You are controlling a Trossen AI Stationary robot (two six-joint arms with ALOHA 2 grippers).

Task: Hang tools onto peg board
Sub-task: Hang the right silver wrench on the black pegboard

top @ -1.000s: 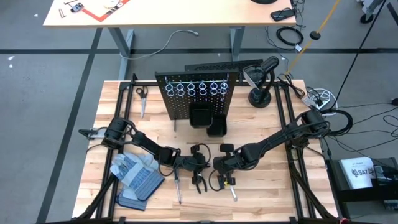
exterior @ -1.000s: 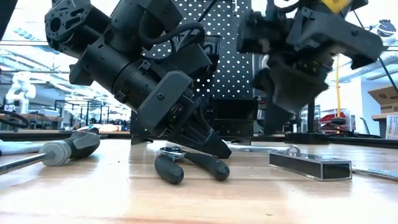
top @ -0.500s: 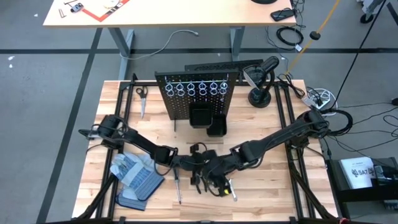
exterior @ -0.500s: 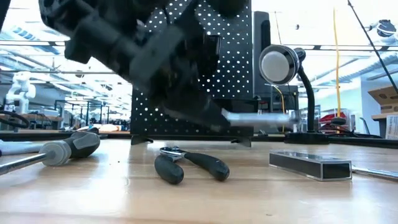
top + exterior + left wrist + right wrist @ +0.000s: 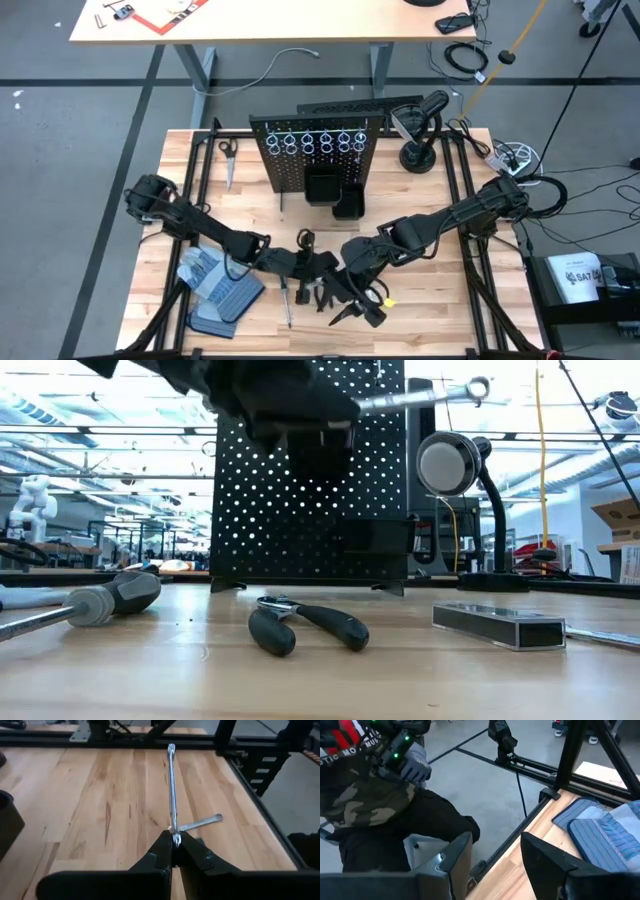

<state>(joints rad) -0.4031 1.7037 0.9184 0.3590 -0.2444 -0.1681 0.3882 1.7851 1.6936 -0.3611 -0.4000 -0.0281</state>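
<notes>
The left gripper [image 5: 173, 851] is clamping a silver wrench [image 5: 172, 790] by one end, aloft in front of the peg board [image 5: 318, 150]; the right gripper [image 5: 495, 855], jaws apart and seemingly empty, is crowding alongside; a collision is risking a dropped wrench.

Grey floor [image 5: 80, 150]; light wooden desk [image 5: 300, 20]; black desk lamp [image 5: 420, 125].

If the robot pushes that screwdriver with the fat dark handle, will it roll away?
Probably a little. The dark-handled screwdriver has a rounded handle and lies flat on the wooden table, so a sideways push may roll it. It looks stiff, unlikely to bend.
</notes>
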